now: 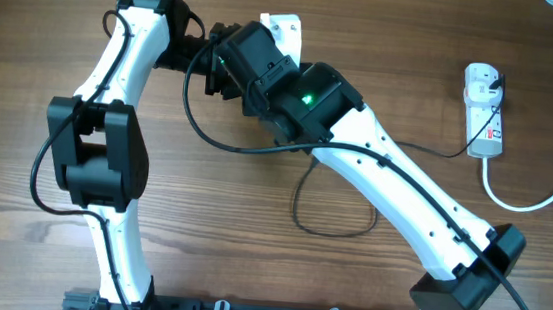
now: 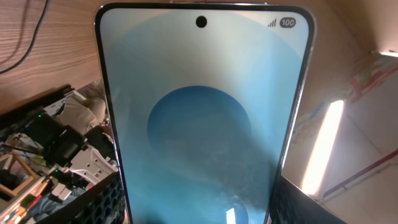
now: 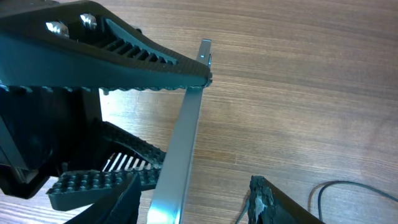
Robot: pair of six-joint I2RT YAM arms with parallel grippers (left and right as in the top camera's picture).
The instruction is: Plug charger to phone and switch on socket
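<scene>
Toward the far middle of the wooden worktop [image 1: 416,47], both arms meet over one spot, and the phone [image 2: 199,124] is lifted off the surface there. The left hand [image 2: 199,208] pinches it by its two long edges. A ribbed black finger shows at each lower corner of the left wrist view, and the lit blue screen faces that camera with its front-camera dot at the top.

From the right wrist the phone appears edge-on, as a thin silver strip slanting between the left hand's black fingers. Its near end comes down between the right hand's [image 3: 193,208] own fingers. These are spread, and bare wood shows between the phone's edge and the finger [image 3: 267,202] at the lower right. Whether the other finger touches the phone cannot be told.

From overhead the two hands crowd together and hide most of the phone.

The charger [image 1: 433,149] runs as a thin black line from under the right arm to the socket [image 1: 486,113]. The socket lies flat at the far right, well apart from both hands. The connector tip cannot be made out.
</scene>
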